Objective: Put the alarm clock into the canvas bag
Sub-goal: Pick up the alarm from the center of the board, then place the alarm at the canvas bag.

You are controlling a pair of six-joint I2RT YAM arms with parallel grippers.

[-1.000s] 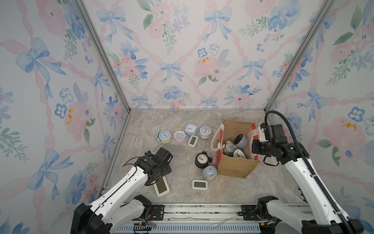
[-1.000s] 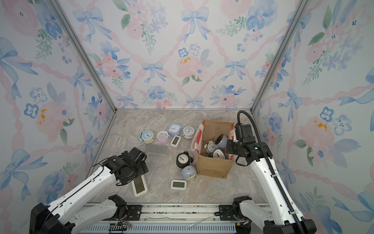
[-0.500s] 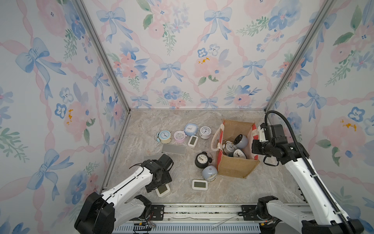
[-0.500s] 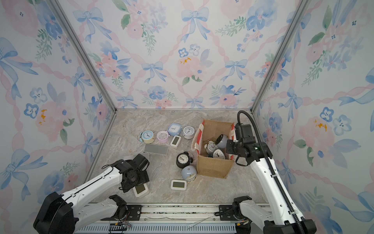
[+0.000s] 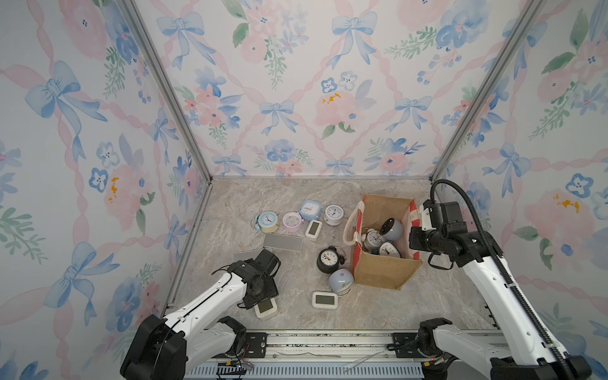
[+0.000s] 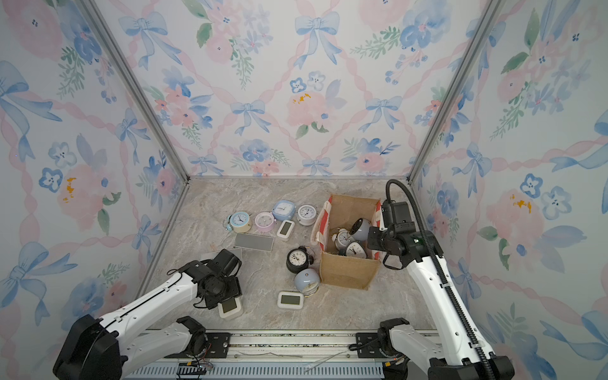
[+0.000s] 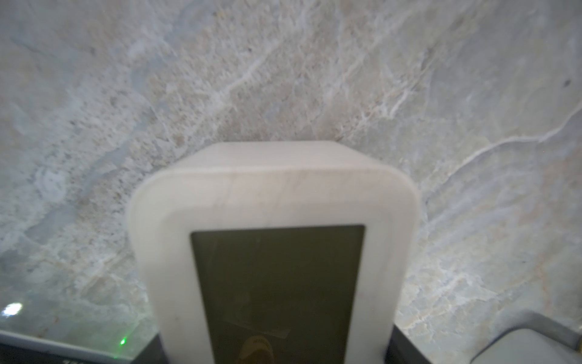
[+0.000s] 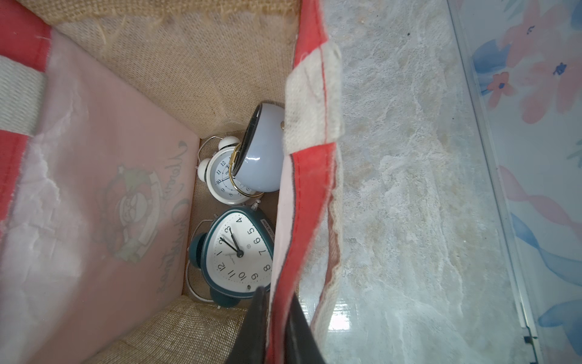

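Left hand point(image 5: 261, 297) lowered over white clock point(image 5: 267, 308).

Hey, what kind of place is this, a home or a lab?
Likely a robot lab test cell, not a home: a left arm and right arm mounted on a metal rail, with floral wallpaper panels boxing in a marble-look tabletop.

left tool point(image 5: 262, 296) lowered astride white digital clock point(image 5: 267, 308)

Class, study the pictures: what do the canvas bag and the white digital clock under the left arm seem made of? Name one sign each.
The canvas bag: coarse woven burlap, matte; open weave, frayed rim. The white digital clock: probably moulded plastic, smooth matte casing, rounded corners, faint scuffs.
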